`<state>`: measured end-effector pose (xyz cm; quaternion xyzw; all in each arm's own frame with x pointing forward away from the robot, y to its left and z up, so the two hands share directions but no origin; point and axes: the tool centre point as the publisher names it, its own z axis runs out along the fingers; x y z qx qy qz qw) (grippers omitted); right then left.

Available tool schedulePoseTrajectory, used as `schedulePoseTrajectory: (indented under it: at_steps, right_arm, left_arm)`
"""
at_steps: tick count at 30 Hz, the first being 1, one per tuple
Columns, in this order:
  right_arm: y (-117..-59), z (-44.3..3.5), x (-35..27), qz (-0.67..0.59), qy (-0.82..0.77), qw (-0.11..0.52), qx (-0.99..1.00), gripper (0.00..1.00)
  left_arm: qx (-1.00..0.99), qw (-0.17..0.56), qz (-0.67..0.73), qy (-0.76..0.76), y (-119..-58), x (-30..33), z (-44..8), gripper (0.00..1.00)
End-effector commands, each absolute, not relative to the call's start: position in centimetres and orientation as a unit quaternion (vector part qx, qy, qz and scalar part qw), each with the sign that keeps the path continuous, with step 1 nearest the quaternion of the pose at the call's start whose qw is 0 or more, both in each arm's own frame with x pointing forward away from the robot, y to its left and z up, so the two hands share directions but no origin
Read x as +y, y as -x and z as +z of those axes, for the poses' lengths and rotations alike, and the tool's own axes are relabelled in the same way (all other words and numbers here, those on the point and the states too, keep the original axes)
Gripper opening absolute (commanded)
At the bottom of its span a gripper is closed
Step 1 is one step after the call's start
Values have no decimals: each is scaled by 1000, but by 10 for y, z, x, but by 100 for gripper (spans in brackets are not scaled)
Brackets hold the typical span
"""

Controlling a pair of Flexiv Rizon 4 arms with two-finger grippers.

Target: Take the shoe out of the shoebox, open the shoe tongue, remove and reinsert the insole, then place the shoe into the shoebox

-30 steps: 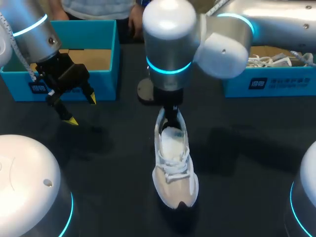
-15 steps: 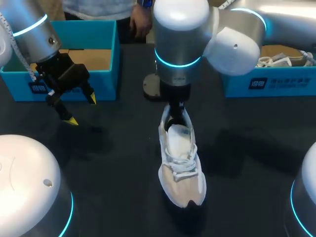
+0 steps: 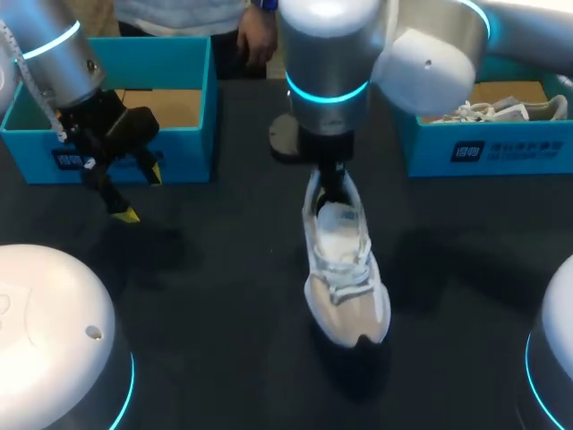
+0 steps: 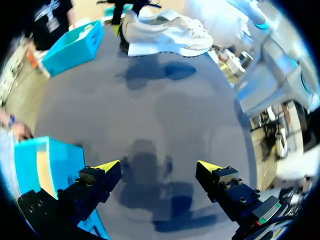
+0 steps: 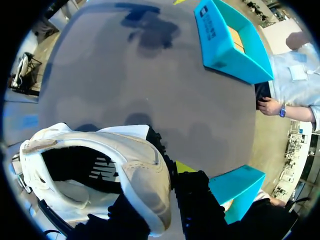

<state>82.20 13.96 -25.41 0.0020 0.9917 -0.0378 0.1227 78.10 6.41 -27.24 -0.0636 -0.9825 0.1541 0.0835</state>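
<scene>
Right gripper [image 3: 329, 186] pinches white sneaker [image 3: 345, 278] by the heel collar.
Sneaker hangs above mid-table [image 3: 206, 296], toe toward robot, between left shoebox [image 3: 208, 98] and right shoebox [image 3: 430, 148]; left gripper [image 3: 141, 193] fingers spread, beside left shoebox.

We can read no text for certain. On the bench [image 3: 224, 296], the box at the far right corner [image 3: 430, 154] bears a dark label [image 3: 508, 150] with white marks too small to read. The box at the far left corner [image 3: 192, 148] bears a like label [image 3: 70, 161]. Inside the shoe [image 5: 140, 170] a white logo [image 5: 106, 172] stands on the black lining.
</scene>
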Motion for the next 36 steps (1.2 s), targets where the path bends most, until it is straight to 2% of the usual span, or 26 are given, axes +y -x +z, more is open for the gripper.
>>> schedulePoseTrajectory:
  at_steps: [1,25,28,36]
  right_arm:
    - [-838,-240,126,-37,2,121,992,0]
    - [-946,-195,56,-53,46,139,988,0]
    - [-947,-194,56,-53,46,139,988,0]
    - [-947,-194,56,-53,46,139,988,0]
  left_arm:
    - [-985,90,144,26,-782,69,-269,100]
    - [-887,133,98,-430,-812,155,-248,100]
    - [-861,71,55,-501,-812,162,-245,100]
    - [-861,71,55,-501,-812,162,-245,100]
